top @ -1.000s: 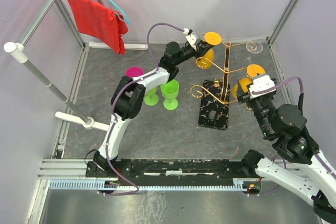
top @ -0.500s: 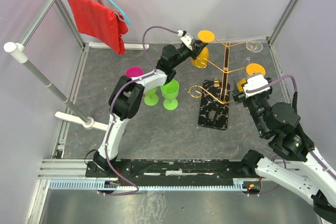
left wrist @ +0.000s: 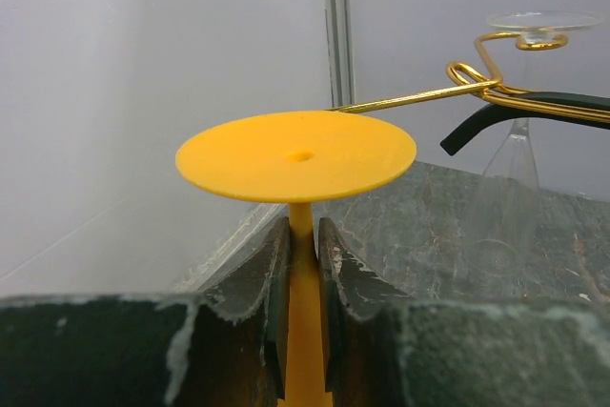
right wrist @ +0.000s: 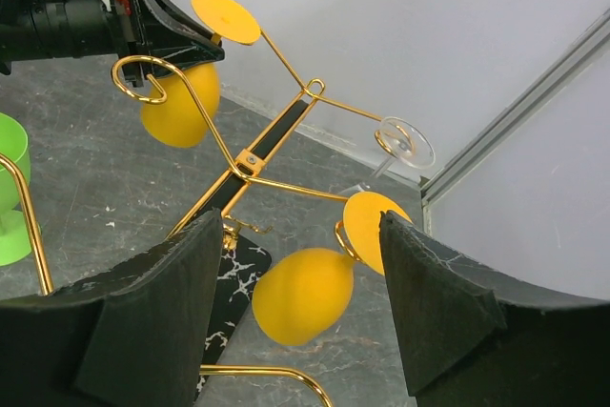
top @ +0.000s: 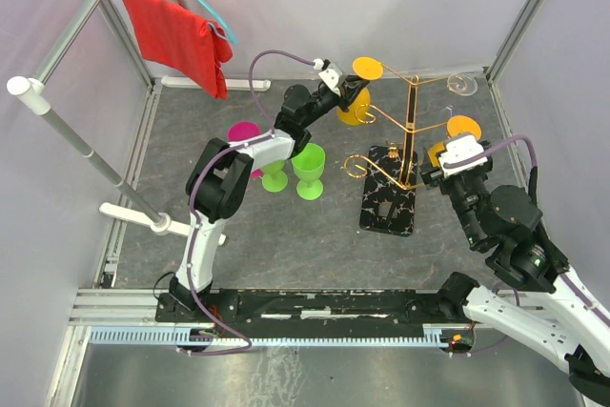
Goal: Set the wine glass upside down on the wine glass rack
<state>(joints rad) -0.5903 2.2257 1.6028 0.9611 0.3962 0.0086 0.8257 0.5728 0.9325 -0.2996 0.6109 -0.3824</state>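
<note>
A dark grey stone table (top: pixel 191 235) sits between white walls. Nearest, the right gripper (right wrist: pixel 300 226) has its fingers spread wide, facing a hung yellow glass (right wrist: pixel 303 295) on the wine glass rack (top: pixel 410 131). The rack's black veined base (top: pixel 389 199) stands mid-table. To the left stand two green glasses (top: pixel 309 171) and a magenta glass (top: pixel 244 131). Farther back, the left gripper (left wrist: pixel 303 235) pinches the stem of the yellow wine glass (left wrist: pixel 295 154), which is held upside down with its foot by the tip of the rack's far-left arm. Whether they touch is unclear. A clear glass (top: pixel 462 85) hangs on the rack's far right arm, and a red cloth (top: pixel 176 35) hangs at the far left.
</note>
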